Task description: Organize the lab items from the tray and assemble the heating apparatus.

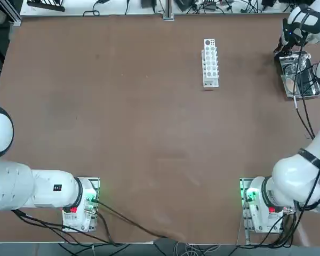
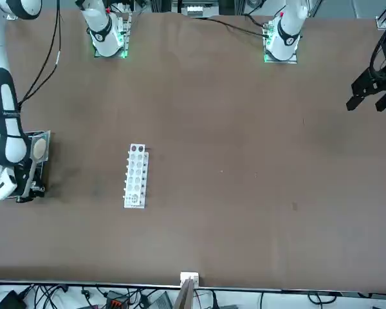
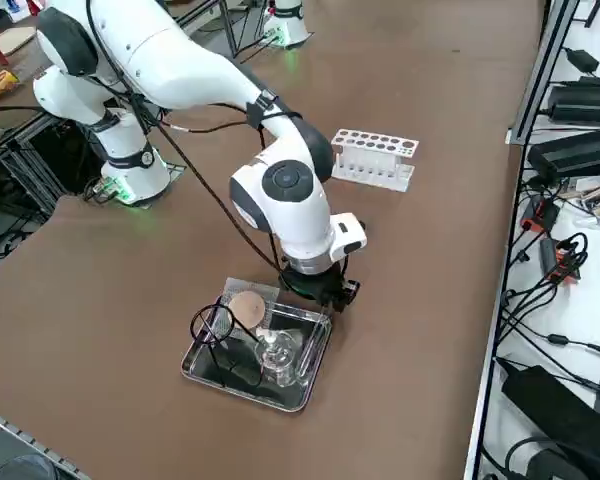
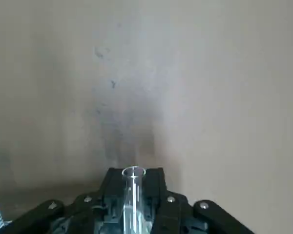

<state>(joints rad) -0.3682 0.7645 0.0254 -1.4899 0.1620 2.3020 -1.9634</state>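
Assembly looked unstarted: the wire ring stand (image 3: 212,310), glass burner (image 3: 280,350) and square mesh (image 3: 264,290) with its tan centre (image 3: 247,309) lay unstacked at the metal tray (image 3: 248,397), the mesh overlapping its rim. Seen from overhead, the tray sat toward 2 o'clock from the worktop's (image 1: 122,128) middle. The right pincer (image 4: 135,171), beside the tray, had its fingers pinching a clear glass tube (image 4: 134,202). Sorting seemed at an early stage; the tube probably still had to go into the white rack (image 1: 210,64), toward 1 o'clock, before the stand, burner and mesh were put together. Tangled wire legs and mesh crowded the burner, and the arm's black cable (image 3: 215,195) hung close by, so either might snag.
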